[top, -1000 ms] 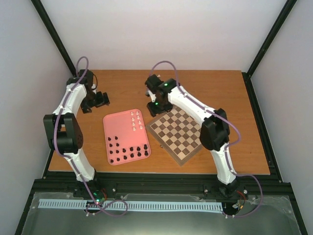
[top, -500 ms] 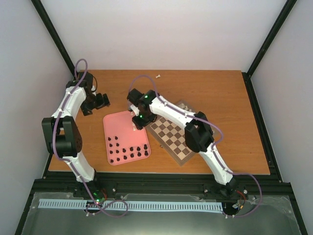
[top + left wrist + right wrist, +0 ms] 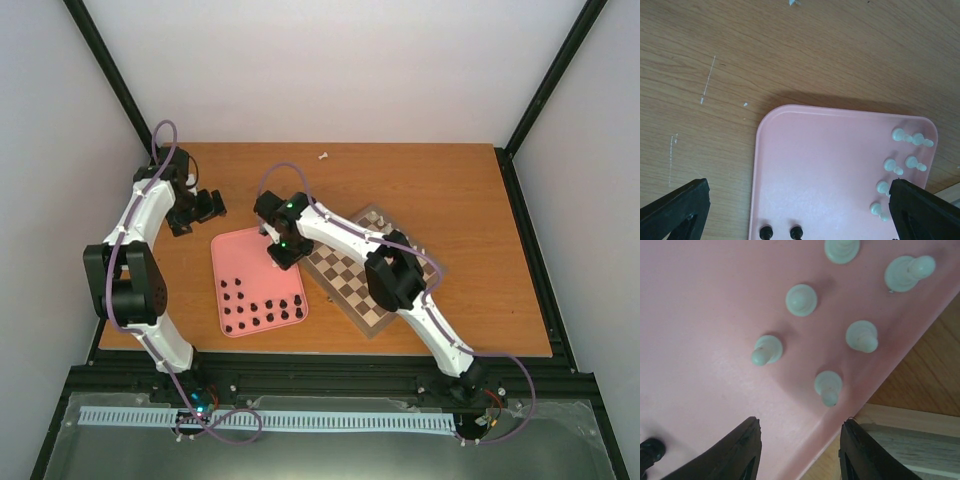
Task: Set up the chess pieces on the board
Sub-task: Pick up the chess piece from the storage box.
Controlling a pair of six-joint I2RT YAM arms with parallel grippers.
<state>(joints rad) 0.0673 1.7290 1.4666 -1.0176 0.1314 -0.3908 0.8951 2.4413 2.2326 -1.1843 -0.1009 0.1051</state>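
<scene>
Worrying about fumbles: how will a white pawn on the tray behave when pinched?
Probably tips easily: the white pawn stands narrow on a small base. Its rounded head may slip from the right gripper. Likely very light, being so tiny.

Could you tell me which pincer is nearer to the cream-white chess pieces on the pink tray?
Right. The right pincer hovers directly above the tiny cream-white chess pieces; the left pincer hangs beyond the far-left corner of the pink rounded-corner tray.

A lab enclosure (white panel walls [image 3: 350, 70], black metal framing [image 3: 330, 380]) around a table [image 3: 420, 180].
</scene>
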